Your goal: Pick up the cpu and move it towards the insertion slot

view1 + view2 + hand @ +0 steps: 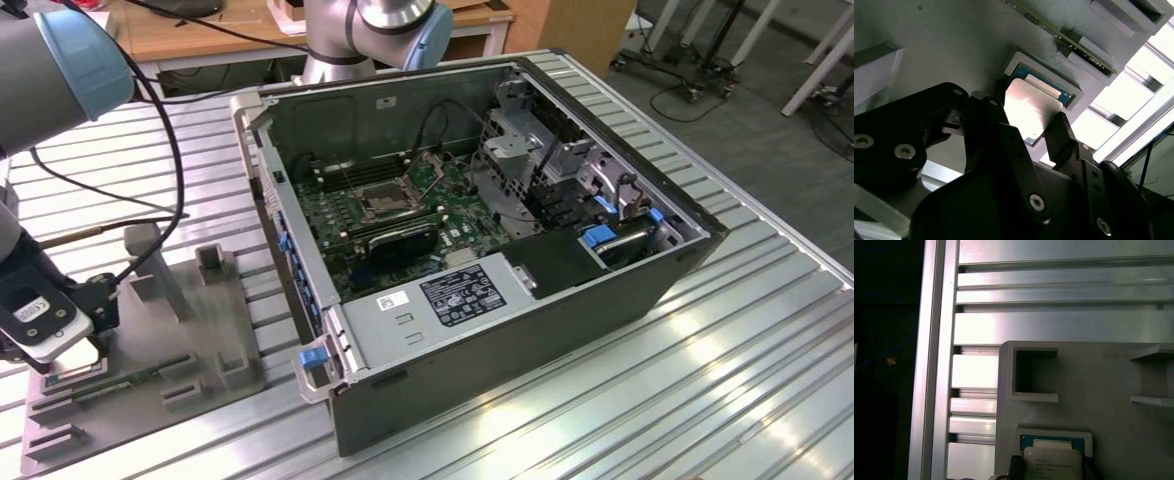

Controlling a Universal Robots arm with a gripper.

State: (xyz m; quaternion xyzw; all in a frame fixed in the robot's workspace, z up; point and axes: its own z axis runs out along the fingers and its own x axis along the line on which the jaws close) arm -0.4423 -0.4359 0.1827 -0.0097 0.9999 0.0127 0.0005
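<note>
The cpu point(1031, 107) lies flat, lid up, in a square recess of the grey fixture tray point(1094, 390). It sits near the tray's near corner, at the exterior view's left. Being square, it has no long axis; its edges run parallel to the recess walls. Its lid is pale silver and shiny, with a few lines of small print on it in the first wrist view. A thin green rim shows around it inside the pale recess frame.

The arm reaches over from the exterior view's left edge. Its wrist points straight down over the tray, with dark cables looping behind it. In the second wrist view the gripper point(1026, 124) straddles the chip. Its black fingers point(1060, 131) are drawn in to the chip's width and meet two opposite edges, while the chip sits in its recess.

The insertion slot point(384, 203), a silvery frame with a dark centre, sits on the green board inside the open computer case point(441, 330). That is well apart, toward the exterior view's right.

A green memory stick point(1064, 36) lies in a groove of the tray just beside the recess.
</note>
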